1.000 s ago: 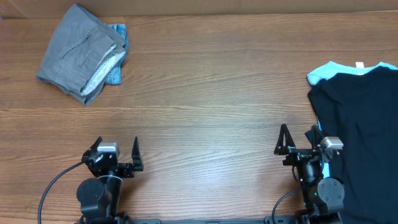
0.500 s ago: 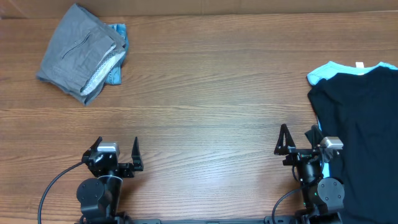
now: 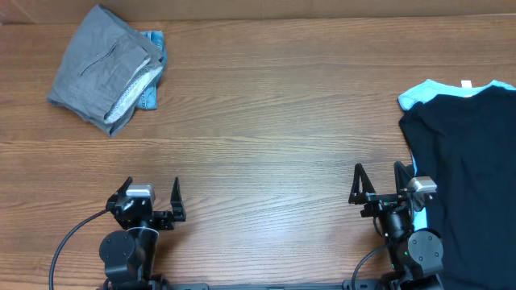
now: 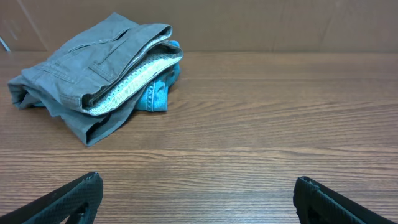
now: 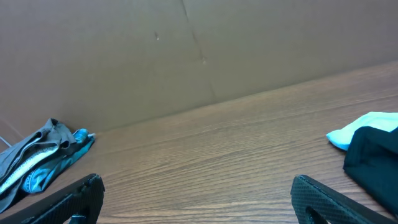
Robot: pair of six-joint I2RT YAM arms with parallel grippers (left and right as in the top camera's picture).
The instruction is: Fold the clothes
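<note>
Two open, empty pincers: right gripper is shifting slightly left, away from the tee, while left gripper is staying put.

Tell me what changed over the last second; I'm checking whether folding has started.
The right gripper shifted slightly toward the table's middle, away from the black tee, with its jaws open and empty. Nothing was grasped or released. The left gripper, grey shorts, blue denim shorts, tee and light-blue garment stayed put.
</note>
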